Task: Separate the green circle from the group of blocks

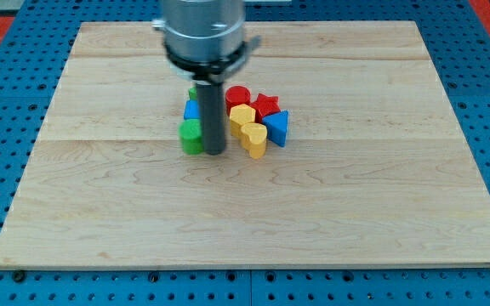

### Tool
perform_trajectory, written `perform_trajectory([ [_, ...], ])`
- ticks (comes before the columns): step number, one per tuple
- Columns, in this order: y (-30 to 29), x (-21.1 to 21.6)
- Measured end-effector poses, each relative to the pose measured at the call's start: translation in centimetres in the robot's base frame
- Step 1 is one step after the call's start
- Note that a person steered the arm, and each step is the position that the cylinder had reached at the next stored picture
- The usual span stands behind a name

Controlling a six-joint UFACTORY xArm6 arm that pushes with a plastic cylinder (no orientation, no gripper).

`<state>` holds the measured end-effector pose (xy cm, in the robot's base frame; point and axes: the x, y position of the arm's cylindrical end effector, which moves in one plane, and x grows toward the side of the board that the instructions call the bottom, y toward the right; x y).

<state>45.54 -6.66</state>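
A group of blocks sits in the middle of the wooden board. A green block lies at the group's left, with a blue block just above it and a sliver of another green block above that; I cannot tell which green one is the circle. To the right lie a red cylinder, a red star, a yellow block, a yellow heart and a blue triangle. My tip stands between the lower green block and the yellow heart, touching the green block's right side.
The board lies on a blue pegboard table. The arm's grey cylindrical body hangs over the board's top middle and hides part of the group.
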Motion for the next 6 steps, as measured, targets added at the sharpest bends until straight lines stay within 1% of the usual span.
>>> perform_trajectory([
  [1,-3.3,-3.2],
  [2,-4.6,-7.6],
  [3,-3.2,-6.5],
  [4,-4.4,-4.3],
  [5,-5.9,-1.2],
  [6,-8.3,0.1],
])
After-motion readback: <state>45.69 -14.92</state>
